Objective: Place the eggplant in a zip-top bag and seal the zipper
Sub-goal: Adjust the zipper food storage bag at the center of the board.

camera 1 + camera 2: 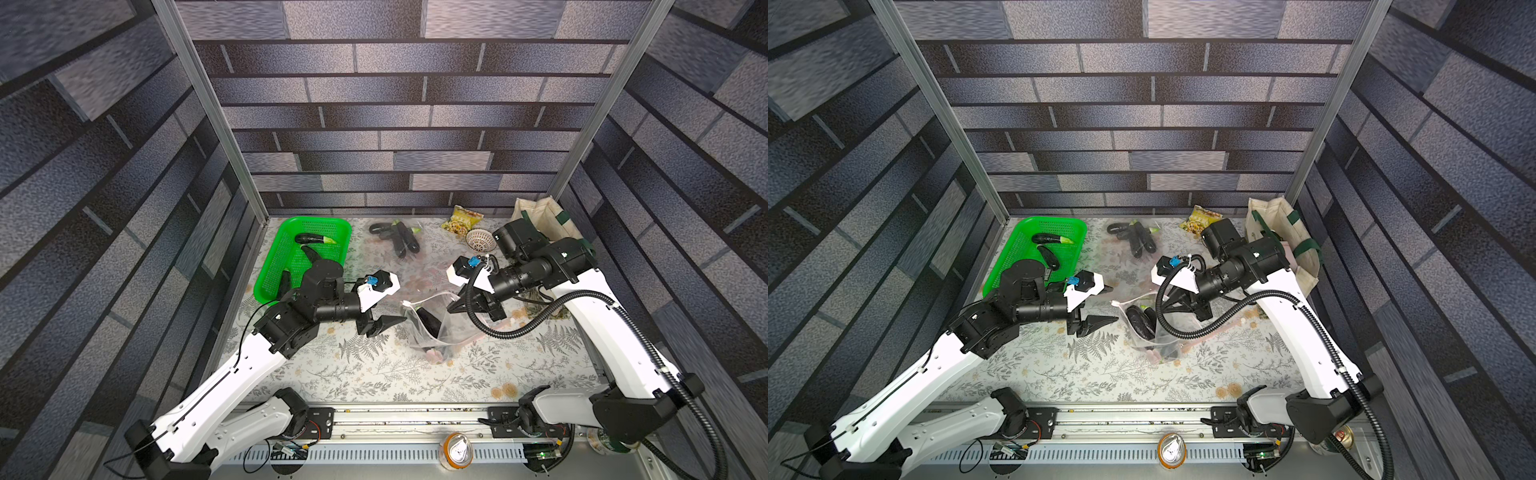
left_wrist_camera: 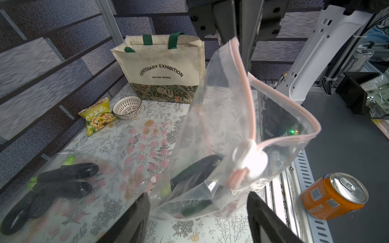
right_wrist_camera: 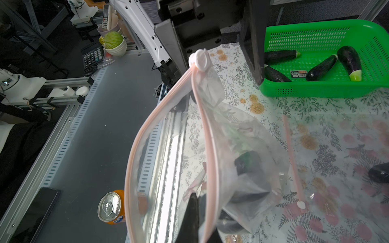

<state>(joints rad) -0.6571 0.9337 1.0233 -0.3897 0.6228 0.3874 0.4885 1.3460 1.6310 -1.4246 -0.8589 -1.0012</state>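
A clear zip-top bag (image 1: 446,332) with a pink zipper rim hangs mid-table, bottom resting on the cloth. A dark eggplant (image 1: 430,322) lies inside it, also seen in the left wrist view as the eggplant (image 2: 195,170). The bag's mouth gapes, its two pink strips apart (image 3: 166,117). My right gripper (image 3: 202,210) is shut on one rim strip and holds the bag up. The white slider (image 2: 250,162) sits at the bag's opposite end. My left gripper (image 1: 1113,303) is open, its fingers either side of that slider corner without touching.
A green basket (image 1: 316,220) at back left holds several eggplants. Another bag with eggplants (image 1: 399,239) lies at the back. A snack packet (image 1: 463,218), small bowl (image 1: 480,240) and tote bag (image 1: 540,216) stand back right. An orange can (image 1: 457,451) sits on the front rail.
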